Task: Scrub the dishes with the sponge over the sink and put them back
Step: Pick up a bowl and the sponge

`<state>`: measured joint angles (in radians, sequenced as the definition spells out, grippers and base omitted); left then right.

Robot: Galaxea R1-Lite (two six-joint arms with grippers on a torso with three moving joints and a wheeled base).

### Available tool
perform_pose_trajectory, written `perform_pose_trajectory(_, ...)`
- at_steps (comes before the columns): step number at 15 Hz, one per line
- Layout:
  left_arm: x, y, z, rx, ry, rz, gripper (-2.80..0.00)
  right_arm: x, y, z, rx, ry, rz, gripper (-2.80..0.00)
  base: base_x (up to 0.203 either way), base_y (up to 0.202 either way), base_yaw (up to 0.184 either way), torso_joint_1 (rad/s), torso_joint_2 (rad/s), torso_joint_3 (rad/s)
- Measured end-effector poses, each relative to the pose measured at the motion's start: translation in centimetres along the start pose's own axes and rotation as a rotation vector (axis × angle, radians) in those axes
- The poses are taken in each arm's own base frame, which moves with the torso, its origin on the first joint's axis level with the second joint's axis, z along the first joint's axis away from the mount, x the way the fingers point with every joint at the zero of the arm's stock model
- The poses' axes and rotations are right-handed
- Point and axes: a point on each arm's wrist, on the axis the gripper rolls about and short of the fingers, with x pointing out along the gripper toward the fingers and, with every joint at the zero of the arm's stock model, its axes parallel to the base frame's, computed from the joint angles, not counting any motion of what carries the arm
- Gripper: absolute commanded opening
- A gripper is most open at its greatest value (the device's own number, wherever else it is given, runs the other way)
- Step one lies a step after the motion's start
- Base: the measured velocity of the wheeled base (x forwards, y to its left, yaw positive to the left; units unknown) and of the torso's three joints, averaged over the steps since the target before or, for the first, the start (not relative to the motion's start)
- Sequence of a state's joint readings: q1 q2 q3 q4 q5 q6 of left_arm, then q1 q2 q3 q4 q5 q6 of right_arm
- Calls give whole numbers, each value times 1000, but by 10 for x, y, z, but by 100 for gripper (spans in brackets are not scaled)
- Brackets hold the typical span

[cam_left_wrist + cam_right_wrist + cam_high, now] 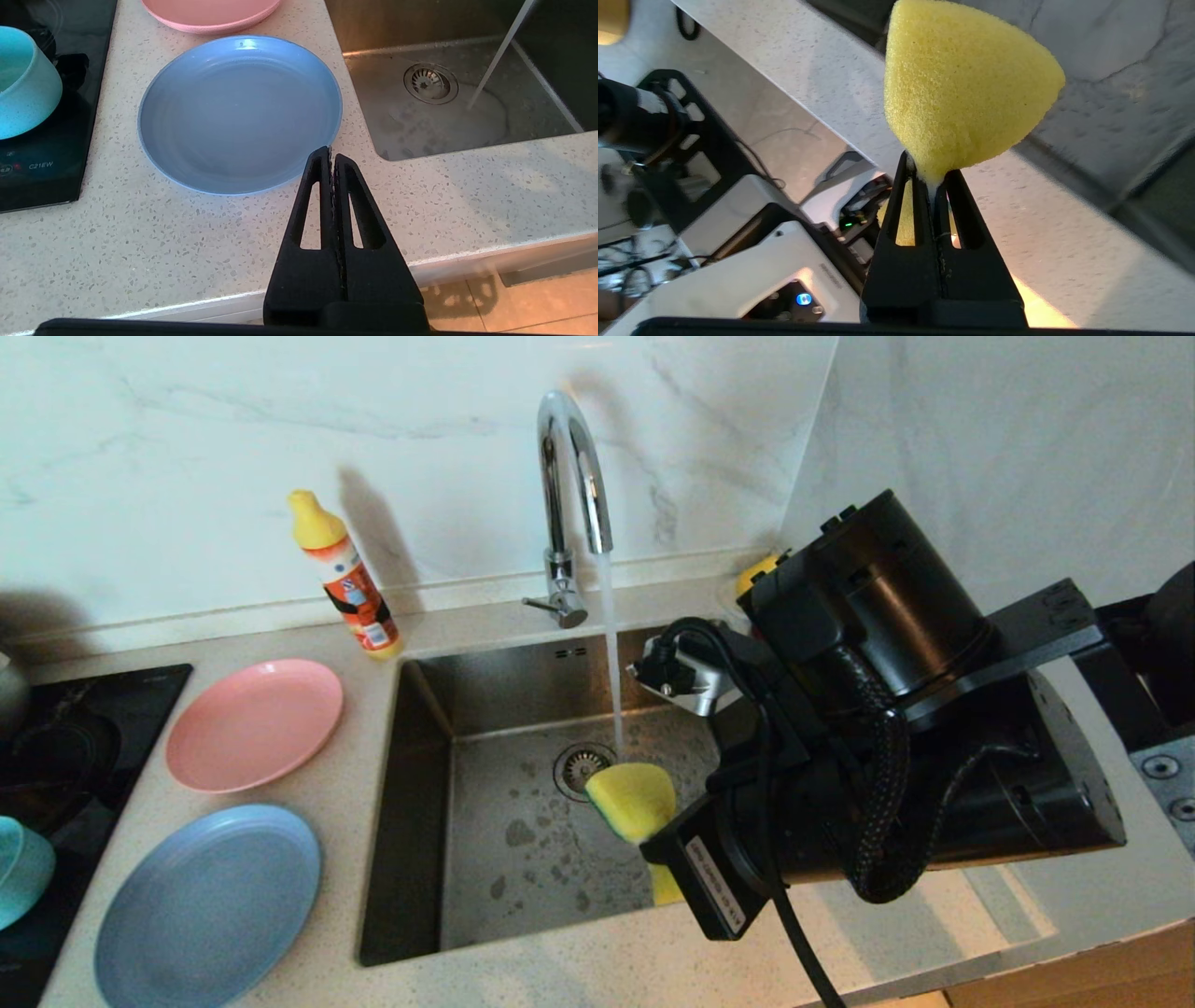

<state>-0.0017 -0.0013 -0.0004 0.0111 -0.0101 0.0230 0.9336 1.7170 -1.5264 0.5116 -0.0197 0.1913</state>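
Observation:
My right gripper (pixel 930 170) is shut on the yellow sponge (pixel 633 800), which bulges out past the fingertips (pixel 966 88). It holds the sponge over the sink (pixel 523 896), beside the drain, in front of the running water from the chrome tap (pixel 569 476). On the counter left of the sink lie the pink plate (pixel 254 723) and, nearer, the light-blue plate (pixel 209 905). The teal bowl (pixel 19 868) sits on the black hob. My left gripper (pixel 331 151) is shut and empty above the counter's front, by the blue plate's (pixel 240 112) near rim.
An orange bottle with a yellow cap (pixel 347 579) stands against the marble wall left of the tap. The black hob (pixel 65 737) fills the far left. Something yellow (pixel 756 574) peeks out behind my right arm. The counter's front edge (pixel 467 261) runs just below the sink.

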Motion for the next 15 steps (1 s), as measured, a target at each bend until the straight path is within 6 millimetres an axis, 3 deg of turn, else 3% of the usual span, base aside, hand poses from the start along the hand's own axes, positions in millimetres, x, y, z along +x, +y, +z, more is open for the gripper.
perform_pose_trajectory(6, -1, 0, 3, -3, 2, 18, -280, -2, -2, -10, 53, 62, -9, -280, 0, 0, 0, 0, 0, 0)
perform_pose_trajectory(8, -9, 2, 29, -5, -47, 45, -280, -4, -3, -15, 57, 76, -14, -280, 0, 0, 0, 0, 0, 0)
perform_pose_trajectory(11, -18, 4, 85, -9, -85, 102, -280, -11, -8, -17, 68, 63, -23, -280, 0, 0, 0, 0, 0, 0)
perform_pose_trajectory(13, -11, 7, 122, -9, -67, 176, -280, -18, -11, -15, 77, 45, -29, -280, 0, 0, 0, 0, 0, 0)
perform_pose_trajectory(15, 8, 10, 156, -8, -23, 266, -280, -21, -16, -15, 91, 37, -40, -280, 0, 0, 0, 0, 0, 0)
